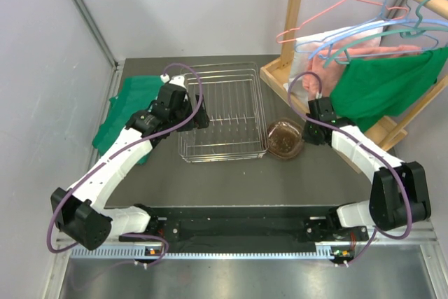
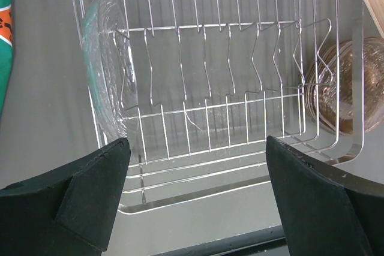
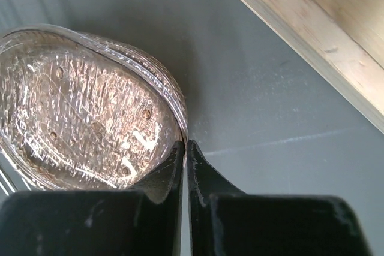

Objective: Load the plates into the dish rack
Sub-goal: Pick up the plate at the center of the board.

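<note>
One dish rack [image 1: 222,111] is sitting on the worktop [image 1: 231,183], holding one clear plate [image 2: 108,70] on edge. At its three o'clock, brown plates [image 1: 285,138] are lying stacked, their number being impossible to tell.

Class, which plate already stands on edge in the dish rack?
The clear plate, upright at one end of the dish rack. The brown-tinted plates lie flat on the table outside it, rim pinched by the right fingers.
</note>
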### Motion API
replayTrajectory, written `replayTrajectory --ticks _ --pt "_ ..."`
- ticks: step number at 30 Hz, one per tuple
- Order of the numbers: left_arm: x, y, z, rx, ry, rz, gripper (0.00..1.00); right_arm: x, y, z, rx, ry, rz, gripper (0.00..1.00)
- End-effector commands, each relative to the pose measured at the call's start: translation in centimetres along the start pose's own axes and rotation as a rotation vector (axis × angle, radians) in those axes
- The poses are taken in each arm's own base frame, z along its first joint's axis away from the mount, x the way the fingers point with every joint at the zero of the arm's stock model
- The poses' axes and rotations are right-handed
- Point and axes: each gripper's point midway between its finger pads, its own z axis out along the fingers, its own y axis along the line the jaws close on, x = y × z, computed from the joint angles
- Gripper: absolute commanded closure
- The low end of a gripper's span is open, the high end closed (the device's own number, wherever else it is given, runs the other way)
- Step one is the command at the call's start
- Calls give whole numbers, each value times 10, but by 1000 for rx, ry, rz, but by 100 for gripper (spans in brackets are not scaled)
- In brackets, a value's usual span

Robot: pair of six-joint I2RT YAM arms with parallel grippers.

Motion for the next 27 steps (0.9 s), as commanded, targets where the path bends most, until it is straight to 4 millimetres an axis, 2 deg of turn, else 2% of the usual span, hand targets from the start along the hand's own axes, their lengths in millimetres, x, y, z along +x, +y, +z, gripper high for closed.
replayTrajectory --ticks 1,4,8,15,18,21,22,23,27 --pt "-9 -9 1 43 -32 -14 1 -7 -8 -13 27 -28 -15 100" --pt "-8 -10 3 47 -24 -12 1 -8 -9 -15 32 -33 -17 98" --pt "-6 -11 4 51 -16 -11 1 -7 -9 -15 36 -19 -32 91" --pt "-3 -9 6 43 -5 -11 1 -3 -6 -10 30 12 -44 93" --pt "-2 -9 7 43 -1 -12 1 -2 -6 -10 34 18 -53 87" --pt "-1 -10 8 44 3 -9 1 -2 -4 -10 33 20 -62 87" --pt "0 -9 9 43 7 -7 1 -2 -4 -10 33 22 -65 92" --pt "0 -10 9 45 8 -7 1 -1 -4 -9 37 28 -71 93" --pt "1 -9 10 45 12 -9 1 -1 -3 -10 49 29 -89 93"
